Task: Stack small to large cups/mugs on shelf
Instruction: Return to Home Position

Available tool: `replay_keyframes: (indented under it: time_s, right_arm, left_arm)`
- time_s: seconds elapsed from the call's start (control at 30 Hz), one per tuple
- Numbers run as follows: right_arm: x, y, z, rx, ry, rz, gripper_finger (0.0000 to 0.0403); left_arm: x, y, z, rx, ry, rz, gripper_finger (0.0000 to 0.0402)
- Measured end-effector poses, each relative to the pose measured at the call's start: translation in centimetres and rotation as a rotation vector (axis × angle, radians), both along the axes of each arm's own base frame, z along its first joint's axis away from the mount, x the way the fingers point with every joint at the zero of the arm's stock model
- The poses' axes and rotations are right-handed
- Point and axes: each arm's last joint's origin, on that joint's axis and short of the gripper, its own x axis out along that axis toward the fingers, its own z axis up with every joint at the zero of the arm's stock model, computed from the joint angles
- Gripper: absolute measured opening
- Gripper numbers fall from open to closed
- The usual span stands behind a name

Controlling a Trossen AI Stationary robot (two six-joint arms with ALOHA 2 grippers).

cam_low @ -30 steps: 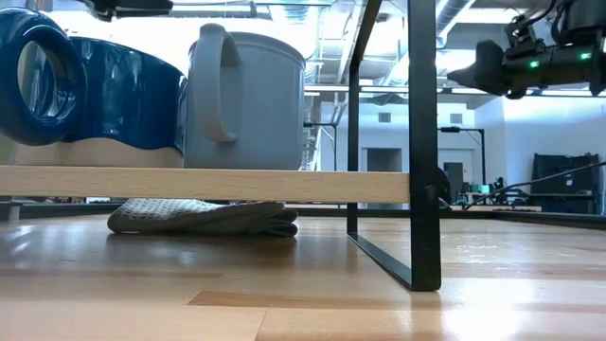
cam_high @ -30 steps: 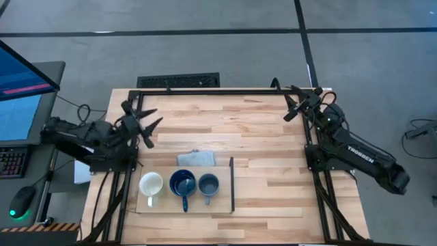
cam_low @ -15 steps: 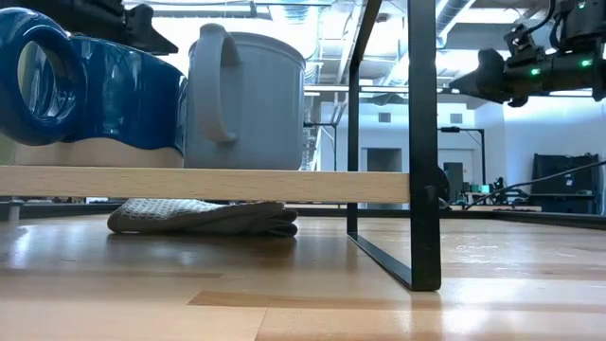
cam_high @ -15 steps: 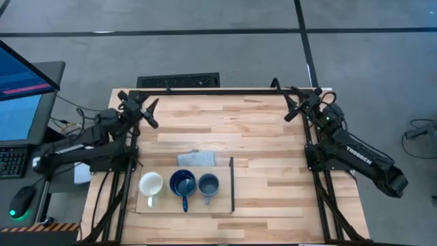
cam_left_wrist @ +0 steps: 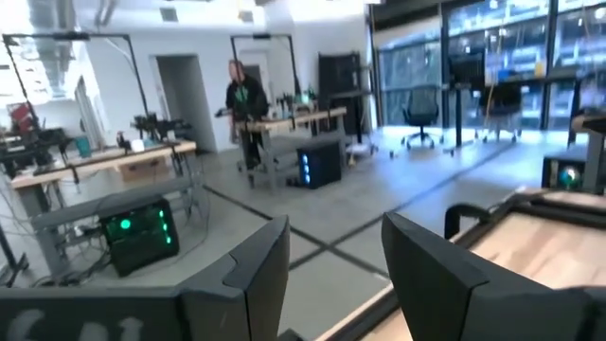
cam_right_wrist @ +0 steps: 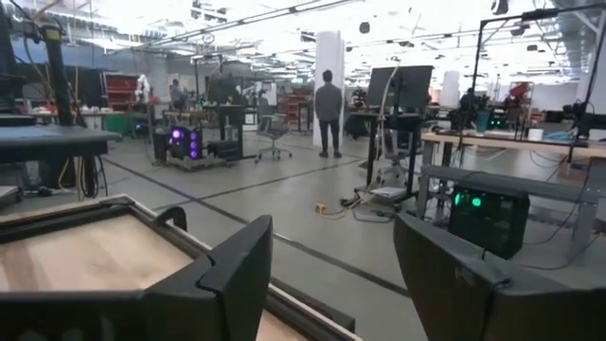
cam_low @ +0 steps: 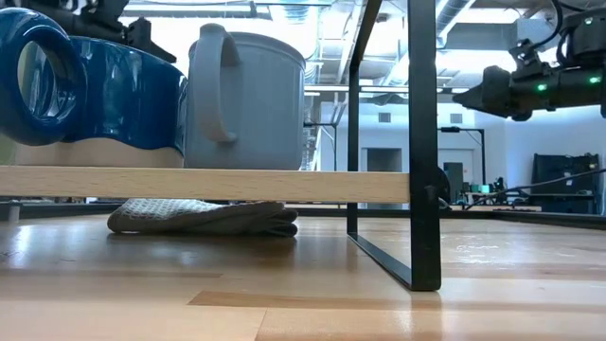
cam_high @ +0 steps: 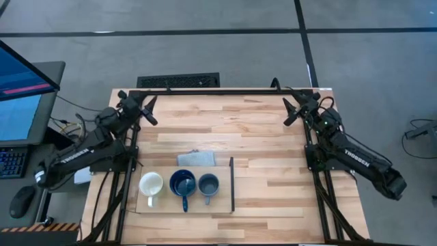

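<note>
Mugs (cam_high: 183, 183) on shelf (cam_high: 223, 199); L fingers (cam_left_wrist: 256, 275), R fingers (cam_right_wrist: 237, 275) spread apart.

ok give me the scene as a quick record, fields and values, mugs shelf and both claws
shelf: pale panel raised above the tabletop, near the table's front edge
mugs on shelf: three, upright, in one row
row order, high view left to right: cream-white mug, dark navy mug, grey-blue mug
grey cloth: on the tabletop by the shelf's far edge
left claw: open, empty, at the far left corner
right claw: open, empty, at the far right corner
</note>
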Motion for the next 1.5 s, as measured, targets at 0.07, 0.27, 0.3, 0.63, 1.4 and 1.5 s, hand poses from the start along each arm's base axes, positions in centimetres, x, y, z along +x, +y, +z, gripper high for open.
replay_keyframes:
  time_s: [0.07, 0.27, 0.3, 0.63, 1.4, 1.5]
  right_arm:
    - [-0.2, 0.1, -0.2, 0.0, -0.019, -0.003, 0.0244]
    - [-0.7, 0.4, -0.6, 0.012, -0.076, -0.016, 0.0244]
    - [-0.8, 0.4, -0.6, 0.009, -0.078, -0.018, 0.0244]
    - [-1.4, 1.2, -0.4, -0.006, -0.093, -0.017, 0.0244]
    - [-1.6, 2.3, -0.8, 0.018, -0.096, 0.044, 0.0244]
    - [-1.6, 2.3, -0.8, 0.018, -0.097, 0.042, 0.0244]
  left_arm:
    - [-0.2, -0.1, -1.1, 0.019, -0.025, 0.003, 0.0163]
    - [-1.0, -0.5, -2.8, 0.053, -0.08, 0.035, 0.0163]
    - [-1.1, -0.6, -3.0, 0.056, -0.087, 0.043, 0.0163]
    - [-2.1, -1.0, -5.0, 0.068, -0.126, 0.092, 0.0163]
    - [-1.7, -0.7, -8.3, -0.014, -0.031, 0.09, 0.0163]
    - [-1.6, -0.7, -8.7, -0.04, 0.01, 0.091, 0.0163]
